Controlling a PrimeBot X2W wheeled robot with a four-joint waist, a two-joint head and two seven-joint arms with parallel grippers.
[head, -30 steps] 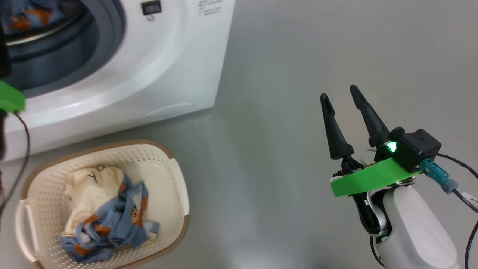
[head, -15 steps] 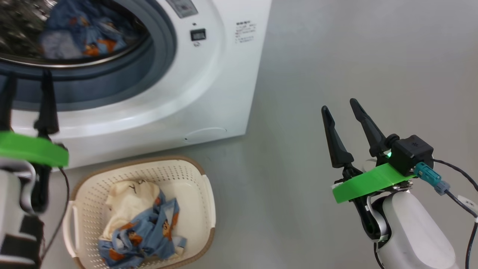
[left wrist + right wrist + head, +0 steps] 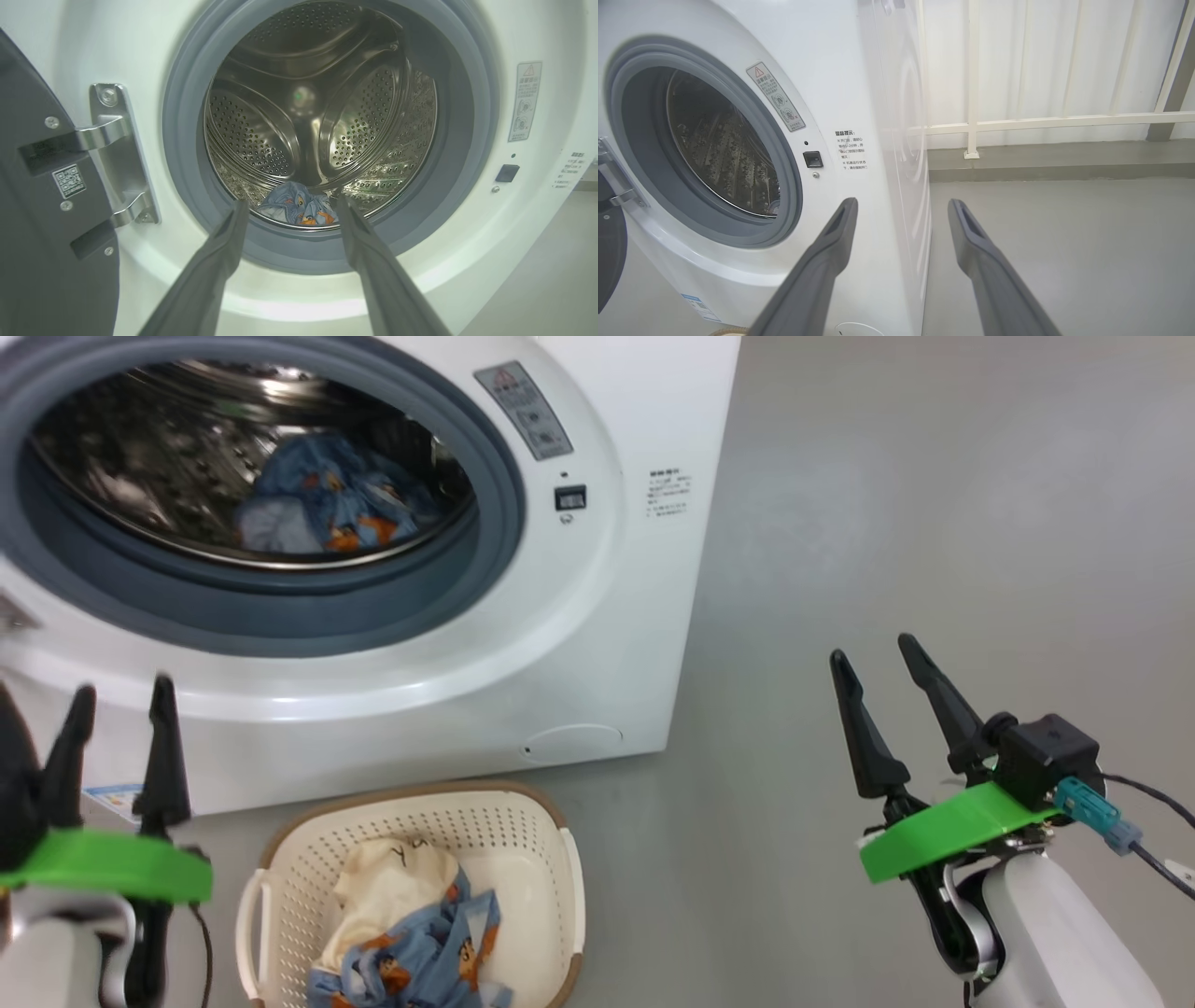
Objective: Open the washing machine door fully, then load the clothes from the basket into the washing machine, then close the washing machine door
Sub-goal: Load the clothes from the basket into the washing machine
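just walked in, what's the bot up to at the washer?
Mid-load. The washing machine door is swung open and a blue printed garment lies inside the washing machine. The clothes, cream and blue, sit in the basket on the floor. The left gripper and right gripper hover open and empty.

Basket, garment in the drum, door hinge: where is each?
basket (image 3: 448,826), head view, perforated back wall.
garment in the drum (image 3: 296,208), left wrist view, blue fabric's middle.
door hinge (image 3: 122,163), left wrist view, steel plate.

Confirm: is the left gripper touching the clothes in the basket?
Apart: head view shows the left gripper outside the basket, clear of the clothes.
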